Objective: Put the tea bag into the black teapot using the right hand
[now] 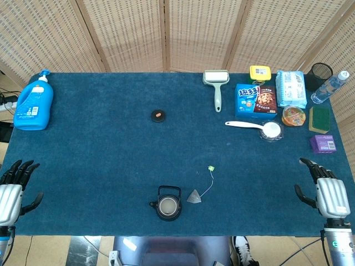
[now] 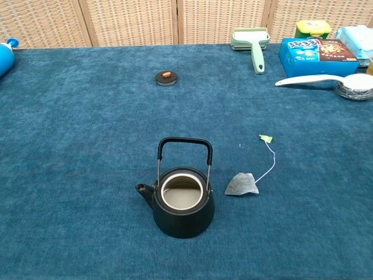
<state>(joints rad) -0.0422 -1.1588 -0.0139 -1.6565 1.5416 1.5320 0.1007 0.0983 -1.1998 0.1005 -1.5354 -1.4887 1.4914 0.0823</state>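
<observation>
My right hand rests unclenched at the table's edge, holding nothing, as does my left hand. One tea bag lies just beside one black teapot, whose lid seems to sit far back. The raised handle could block my reach; the string and tag may snag the rim.
</observation>
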